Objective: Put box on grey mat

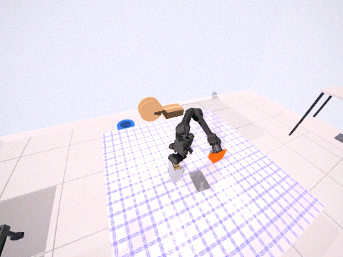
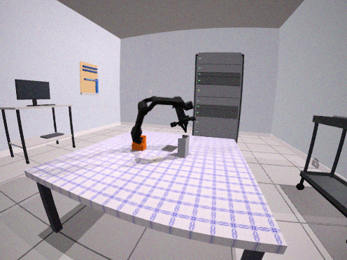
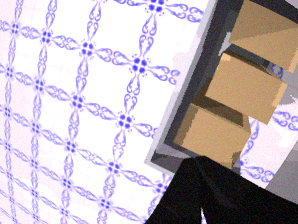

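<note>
Gripper [image 1: 175, 159] [image 2: 185, 131] [image 3: 194, 167] pressed together, empty, above the bin [image 1: 175, 175] [image 2: 182, 148] [image 3: 176, 99]. Three boxes [image 1: 176, 166] [image 3: 244, 89] below, their row running away from the fingertips; ER code unseen.

In the top view, the bin [image 1: 175, 175] [image 2: 182, 148] [image 3: 184, 82] stands on the table [image 1: 145, 214] [image 2: 175, 196] [image 3: 60, 120], with the mat [image 1: 199, 180] [image 2: 169, 148] [image 3: 289, 175] near it towards four o'clock. The arm's base [image 1: 211, 158] [image 2: 143, 148] lies at one o'clock from the mat. The tool [image 1: 175, 160] [image 2: 185, 131] [image 3: 194, 167] is above the bin. Three boxes [image 1: 176, 166] [image 3: 245, 87] stand in the bin, in a row from one to seven o'clock in the wrist view. In the exterior view, the rack [image 2: 195, 94] stands behind the table towards one o'clock.
</note>
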